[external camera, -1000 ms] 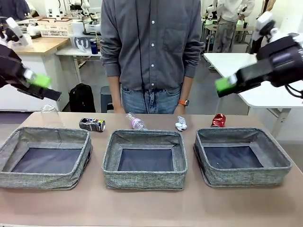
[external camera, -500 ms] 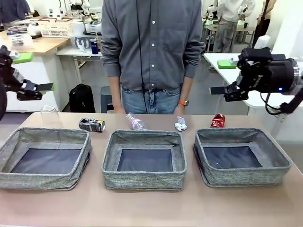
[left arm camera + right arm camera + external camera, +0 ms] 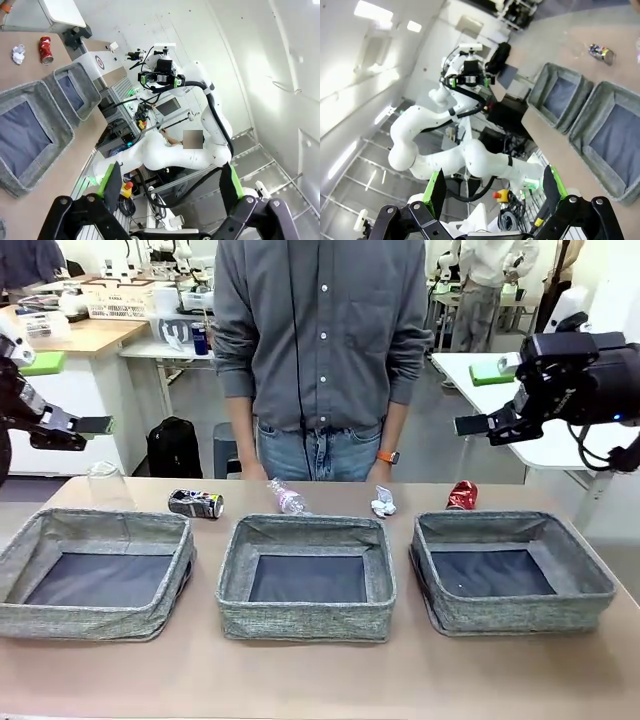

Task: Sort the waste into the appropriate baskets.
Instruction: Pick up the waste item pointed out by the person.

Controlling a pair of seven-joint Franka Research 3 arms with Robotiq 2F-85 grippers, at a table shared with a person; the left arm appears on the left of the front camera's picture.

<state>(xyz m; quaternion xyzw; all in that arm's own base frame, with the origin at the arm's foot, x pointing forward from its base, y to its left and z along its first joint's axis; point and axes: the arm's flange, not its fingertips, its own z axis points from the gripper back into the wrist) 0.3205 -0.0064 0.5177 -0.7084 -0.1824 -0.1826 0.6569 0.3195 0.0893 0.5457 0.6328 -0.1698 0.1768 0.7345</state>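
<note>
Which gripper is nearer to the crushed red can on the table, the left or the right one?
Right. The right gripper hangs open, raised almost over the crushed red can. The left gripper is raised at the table's opposite end, far from it.

White rounded arms (image 3: 445, 150) end in black grippers (image 3: 483, 397) with green-padded fingers (image 3: 437, 188).

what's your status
Left gripper open, right gripper open, both high. Cup, dark can, bottle, paper wad, red can behind baskets, unsorted. Nothing in the way.
</note>
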